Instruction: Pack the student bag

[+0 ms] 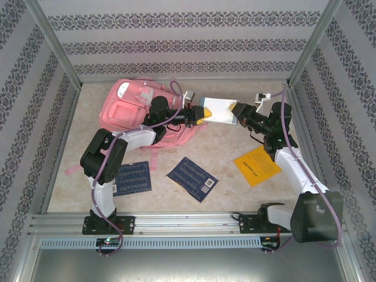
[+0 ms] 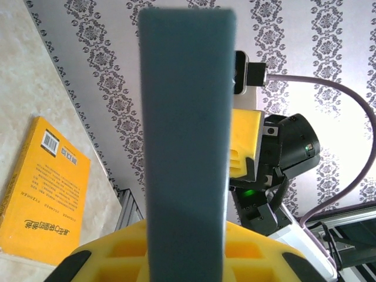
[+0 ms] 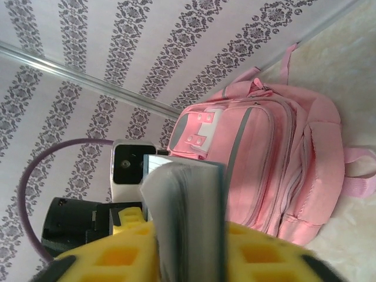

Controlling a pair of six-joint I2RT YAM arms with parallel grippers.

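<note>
The pink student bag [image 1: 138, 108] lies at the back left of the table, and it is seen again as the bag [image 3: 270, 158] behind the book. A book [image 1: 218, 110] with a pale cover hangs above the table between both arms. My left gripper [image 1: 202, 113] is shut on its left end, and my right gripper [image 1: 238, 110] is closing on its right end. In the left wrist view the book's dark teal spine [image 2: 187, 117] stands between the yellow pads of the left gripper [image 2: 188, 252]. The page edges [image 3: 188, 200] sit between the closing fingers of the right gripper [image 3: 188, 252].
A yellow book [image 1: 257, 165] lies flat at the right, also seen as the yellow book [image 2: 44, 194]. Two dark blue books [image 1: 192, 178] [image 1: 132, 178] lie near the front. Patterned walls close in the table on three sides.
</note>
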